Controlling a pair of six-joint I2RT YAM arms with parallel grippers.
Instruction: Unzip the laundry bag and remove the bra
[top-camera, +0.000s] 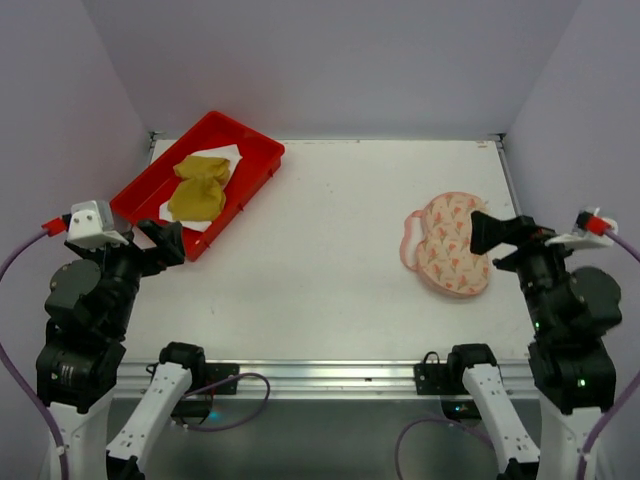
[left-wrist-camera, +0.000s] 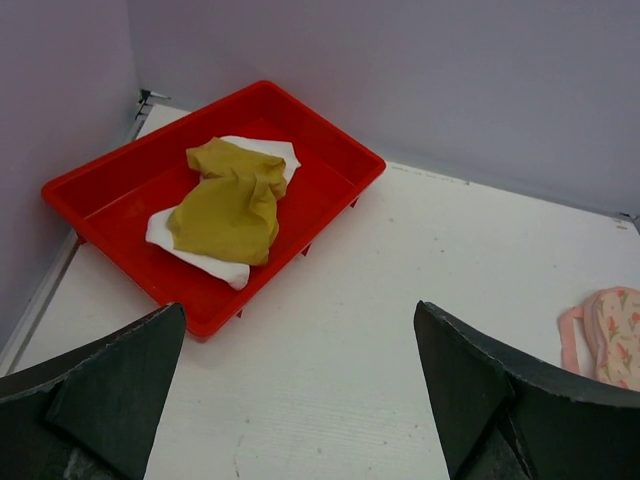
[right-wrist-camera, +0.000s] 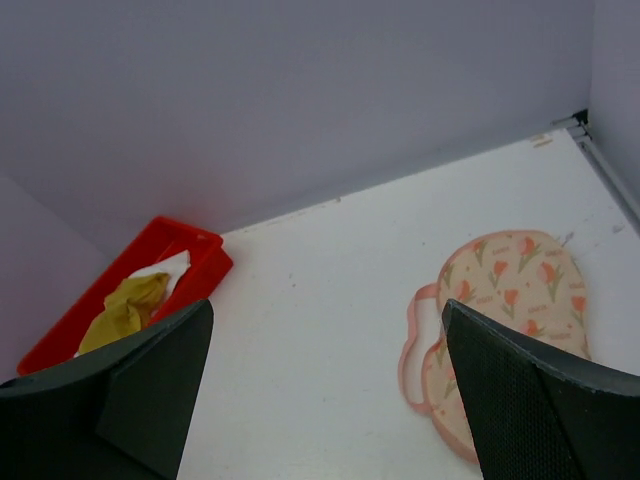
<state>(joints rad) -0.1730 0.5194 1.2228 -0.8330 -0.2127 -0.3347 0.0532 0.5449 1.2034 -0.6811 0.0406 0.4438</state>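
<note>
Top external view: the laundry bag (top-camera: 445, 250) lies flat near the surface's (top-camera: 330, 250) right edge. The right gripper (top-camera: 478, 232) hangs over its right side, jaws wide apart, holding nothing. The left gripper (top-camera: 165, 240), equally wide and empty, sits by the red tray (top-camera: 250, 133).

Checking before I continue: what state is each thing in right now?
laundry bag: flat on the table, looks closed, ungripped
mustard fabric: crumpled on white cloth in red tray
left gripper: open, empty
right gripper: open, empty
</note>
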